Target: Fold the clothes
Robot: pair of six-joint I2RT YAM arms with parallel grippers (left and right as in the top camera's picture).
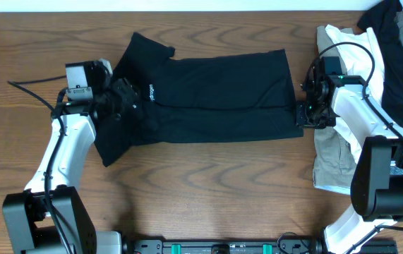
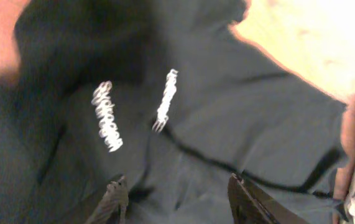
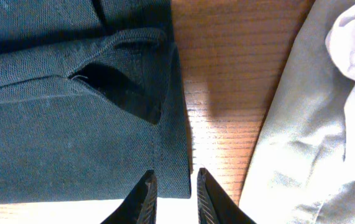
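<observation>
The clothes (image 1: 215, 99), a black polo shirt, lie folded lengthwise across the middle of the table, collar end to the left. In the left wrist view the white chest lettering (image 2: 106, 118) shows on the shirt (image 2: 239, 112). My left gripper (image 1: 122, 95) hovers over that chest area, and its jaws (image 2: 180, 190) stand open with only flat cloth beneath them. My right gripper (image 1: 305, 113) is at the shirt's right hem corner. In the right wrist view its narrow jaws (image 3: 176, 186) are part open astride the hem edge of the shirt (image 3: 71, 124), one finger on the cloth and one over bare wood.
A pile of white and beige garments (image 1: 332, 155) lies under the right arm, close beside the hem, and shows in the right wrist view as pale cloth (image 3: 314, 124). Another dark garment (image 1: 399, 49) sits at the back right corner. Bare wooden table (image 1: 208, 190) runs along the front.
</observation>
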